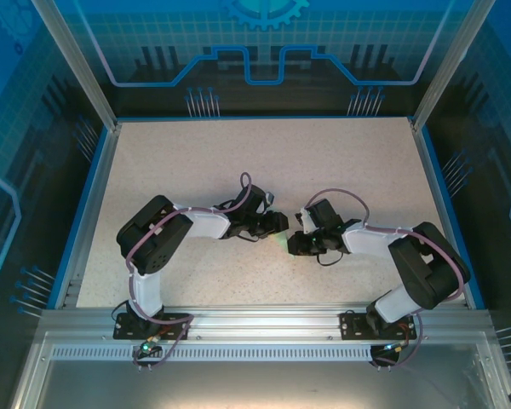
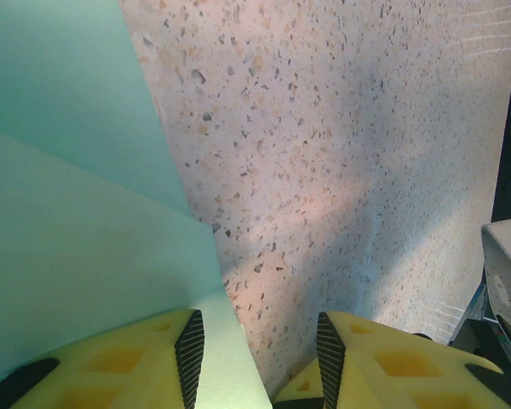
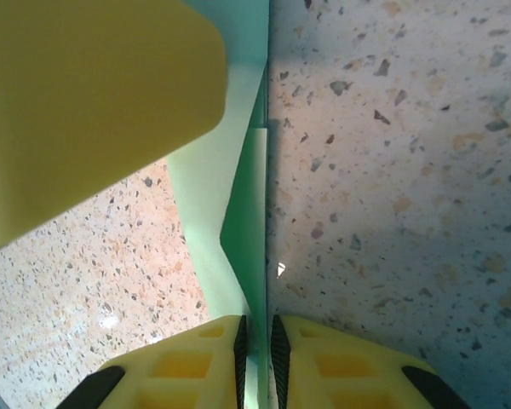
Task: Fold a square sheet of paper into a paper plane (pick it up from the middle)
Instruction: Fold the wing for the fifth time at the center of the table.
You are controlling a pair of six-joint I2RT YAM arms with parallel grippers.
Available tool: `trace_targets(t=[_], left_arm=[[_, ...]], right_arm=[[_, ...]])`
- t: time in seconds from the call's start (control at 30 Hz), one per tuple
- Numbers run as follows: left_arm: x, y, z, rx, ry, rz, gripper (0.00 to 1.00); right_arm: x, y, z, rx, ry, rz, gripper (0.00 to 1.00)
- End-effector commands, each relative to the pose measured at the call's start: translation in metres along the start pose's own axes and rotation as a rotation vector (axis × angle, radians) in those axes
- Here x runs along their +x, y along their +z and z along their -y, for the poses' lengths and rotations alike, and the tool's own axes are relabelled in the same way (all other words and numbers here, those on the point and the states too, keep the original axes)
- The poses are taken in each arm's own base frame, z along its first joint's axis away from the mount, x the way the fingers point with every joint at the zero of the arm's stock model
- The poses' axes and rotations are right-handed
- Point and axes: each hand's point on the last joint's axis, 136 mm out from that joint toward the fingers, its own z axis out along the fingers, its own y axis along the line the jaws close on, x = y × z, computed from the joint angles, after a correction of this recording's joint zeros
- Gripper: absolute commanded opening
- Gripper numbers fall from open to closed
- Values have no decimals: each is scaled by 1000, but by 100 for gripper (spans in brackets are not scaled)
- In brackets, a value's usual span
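The square sheet of paper (image 2: 68,213) is pale mint green and folded into overlapping layers, lying near the table's middle (image 1: 281,244). My left gripper (image 2: 260,328) is open, its left finger resting over the paper's edge and its right finger over bare table. My right gripper (image 3: 257,328) has its pads closed to a narrow slit around an upright folded edge of the paper (image 3: 238,170). Both grippers meet nose to nose over the paper, the left gripper (image 1: 279,223) just left of the right gripper (image 1: 300,244). A yellow finger of the left gripper (image 3: 94,111) looms at the upper left of the right wrist view.
The speckled beige table (image 1: 238,162) stretches out around both arms, bounded by a blue rim (image 1: 92,204) and metal frame posts (image 1: 77,64). An aluminium rail (image 1: 264,319) runs along the near edge.
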Motion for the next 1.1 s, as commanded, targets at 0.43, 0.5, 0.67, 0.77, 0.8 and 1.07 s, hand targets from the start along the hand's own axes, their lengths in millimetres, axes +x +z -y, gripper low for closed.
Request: trace_targets(t=[0.43,0.5,0.67,0.77,0.8,1.07], left_arm=[[3,10,-16,-35,-7,-33,44],[3,9,-15,-34,-7,-32,44],[3,9,-15,-36,-8,-32,44],[3,9,-15,-35,-8,-35,44],[3,9,-14,-34,-6,-35,44],[5,10,-16,-38,-5,-41,44]], right_arm=[[-15,-45,-55,-169,-15,56,12],[-21,-41,-64,-207,-16,47,9],[-31,-27,-66,-215,1,36,8],[-30,-15,-56,-191,26,13,7],[-30,-11,-54,-191,34,6,7],[-21,5,-23,-91,67,-21,7]])
